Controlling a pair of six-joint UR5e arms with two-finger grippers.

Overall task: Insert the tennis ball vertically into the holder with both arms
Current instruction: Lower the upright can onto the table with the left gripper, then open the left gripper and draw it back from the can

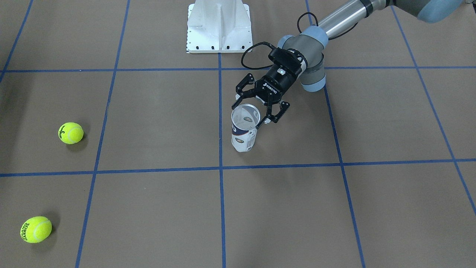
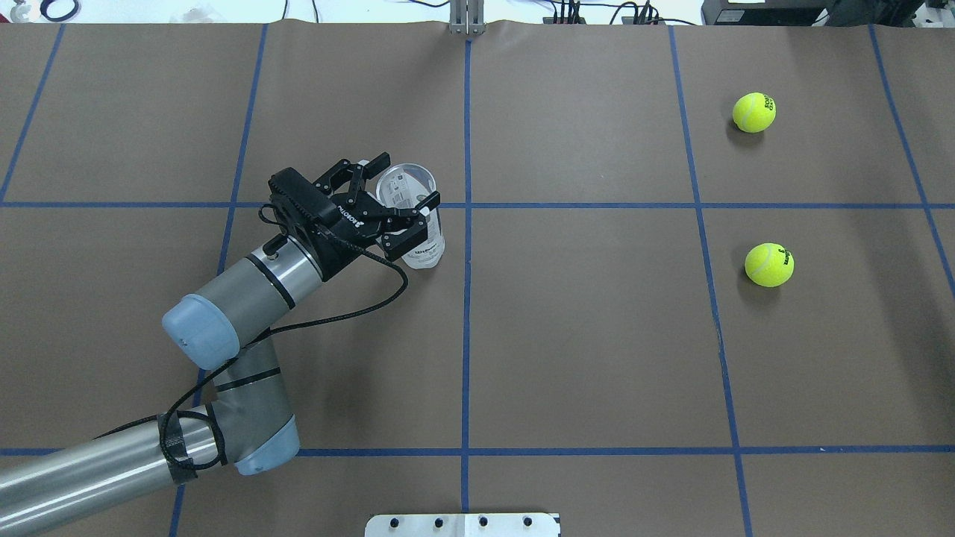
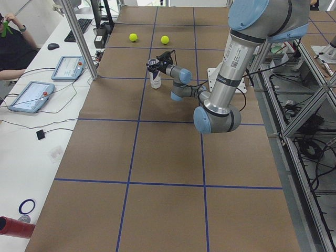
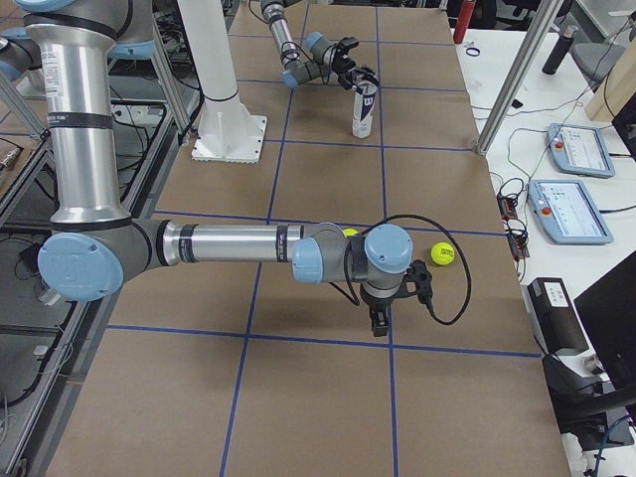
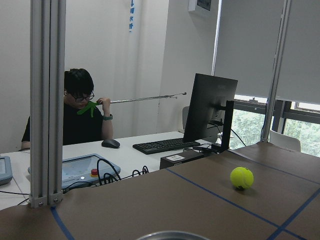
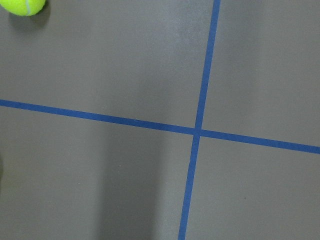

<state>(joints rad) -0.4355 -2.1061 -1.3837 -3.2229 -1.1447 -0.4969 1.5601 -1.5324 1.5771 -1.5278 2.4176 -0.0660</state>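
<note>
Where the holder (image 1: 243,130) stands upright on the brown table (image 1: 297,208) with its mouth up, the left gripper (image 1: 251,112) reaches in level with its rim. The jaws are spread, one finger on each side of the clear tube. Whether the pads press the plastic cannot be told. White letters on the gripper's black body read "ROBOTIQ". The holder's label is white with a navy band bearing part of a rounded white character; its smaller print is too small to read.

Two tennis balls lie well apart from the holder, on the robot's right of it. The nearer ball (image 1: 70,133) is marked in black capitals; the farther ball (image 1: 35,229) carries black lettering that is not legible. The right gripper (image 4: 381,320) points down at the table near those balls, far from the holder. It is spread open. The white pedestal base (image 1: 219,26) sits behind the holder, towards the robot.
</note>
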